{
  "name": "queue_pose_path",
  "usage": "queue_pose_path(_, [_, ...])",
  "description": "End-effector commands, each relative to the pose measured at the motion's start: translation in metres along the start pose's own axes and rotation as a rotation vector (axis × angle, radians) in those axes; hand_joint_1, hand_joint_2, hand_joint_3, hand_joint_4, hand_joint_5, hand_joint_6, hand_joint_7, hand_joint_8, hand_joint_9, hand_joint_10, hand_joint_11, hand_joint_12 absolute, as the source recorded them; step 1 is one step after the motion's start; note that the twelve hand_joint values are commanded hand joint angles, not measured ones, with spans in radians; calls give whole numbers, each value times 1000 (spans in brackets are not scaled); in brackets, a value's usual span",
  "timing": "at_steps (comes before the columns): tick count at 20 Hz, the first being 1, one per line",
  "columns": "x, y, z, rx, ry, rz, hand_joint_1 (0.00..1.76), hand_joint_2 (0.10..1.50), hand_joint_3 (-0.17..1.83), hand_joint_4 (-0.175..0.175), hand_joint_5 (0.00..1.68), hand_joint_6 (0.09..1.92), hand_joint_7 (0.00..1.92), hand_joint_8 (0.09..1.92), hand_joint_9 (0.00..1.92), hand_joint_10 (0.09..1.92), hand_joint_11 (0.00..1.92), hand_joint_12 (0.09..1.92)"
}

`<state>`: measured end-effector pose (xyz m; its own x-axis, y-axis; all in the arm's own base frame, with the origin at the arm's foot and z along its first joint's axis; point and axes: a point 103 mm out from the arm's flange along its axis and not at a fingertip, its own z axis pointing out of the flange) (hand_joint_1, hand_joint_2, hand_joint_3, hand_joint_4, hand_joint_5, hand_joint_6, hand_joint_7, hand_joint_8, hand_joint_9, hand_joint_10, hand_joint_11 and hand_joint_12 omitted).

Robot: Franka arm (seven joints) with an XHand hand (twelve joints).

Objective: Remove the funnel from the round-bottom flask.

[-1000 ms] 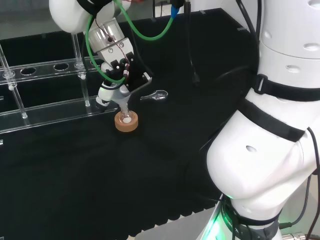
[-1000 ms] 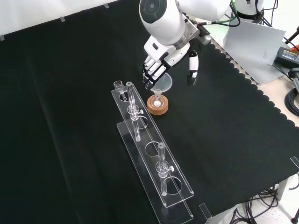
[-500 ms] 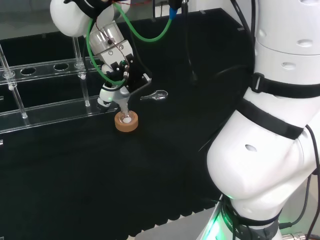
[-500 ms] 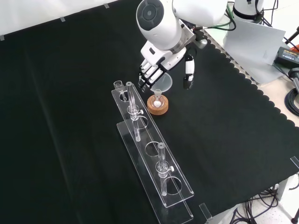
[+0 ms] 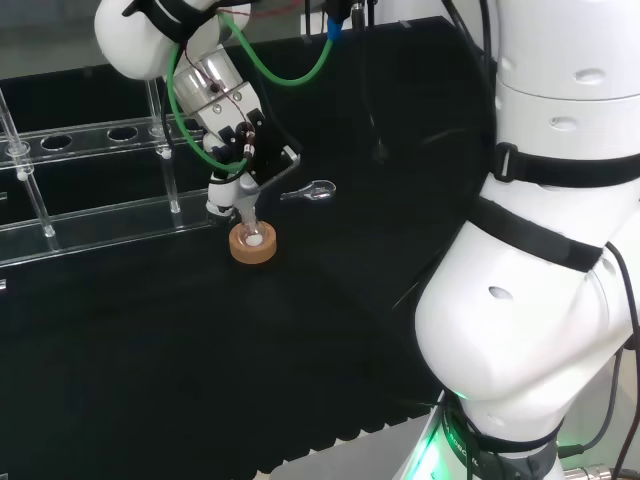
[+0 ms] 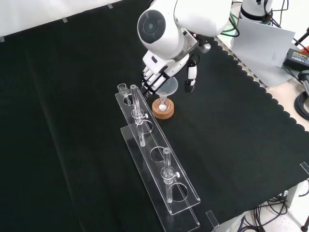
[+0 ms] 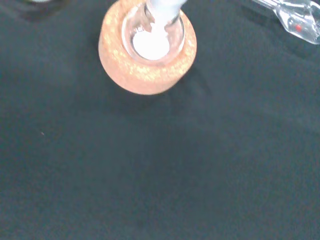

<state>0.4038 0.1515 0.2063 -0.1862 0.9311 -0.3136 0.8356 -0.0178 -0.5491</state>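
Note:
A small round-bottom flask point(image 6: 163, 103) with white powder in it stands in a cork ring point(image 6: 163, 109) on the black cloth. A clear funnel point(image 6: 167, 86) sits in its neck, tilted a little. The hand point(image 6: 166, 67) hangs just above the funnel, fingers point(image 6: 149, 80) at the rim's left and thumb point(image 6: 190, 79) apart on its right, nothing pinched. In the head view the hand point(image 5: 238, 135) is right over the funnel point(image 5: 243, 192) and cork ring point(image 5: 252, 244). The wrist view looks down on the cork ring point(image 7: 147, 50) and the flask point(image 7: 152, 37).
A long clear rack point(image 6: 155, 166) with upright tubes runs beside the flask in the front view; in the head view the rack point(image 5: 90, 215) lies left of the hand. A small glass piece point(image 5: 310, 190) lies on the cloth just right of the hand.
The hand has shifted slightly left in the front view and turned, so the thumb stands nearer the funnel's rim. Flask, funnel and cork ring have not moved.

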Motion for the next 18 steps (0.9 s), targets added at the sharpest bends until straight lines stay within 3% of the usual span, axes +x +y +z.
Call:
queue_pose_path(1, [-6,5,5,24,-43,16,741,717,247,-4,90,87,0,261,26,915,270,1491])
queue_pose_path(11, [-6,7,7,13,-97,14,776,649,410,10,154,87,0,386,144,866,272,1484])
queue_pose_path(16, [-4,6,6,-49,-121,15,815,625,522,9,234,87,13,599,402,703,292,1451])
queue_pose_path(18, [-4,5,5,-102,-146,19,820,624,555,4,262,87,60,656,517,650,332,1421])
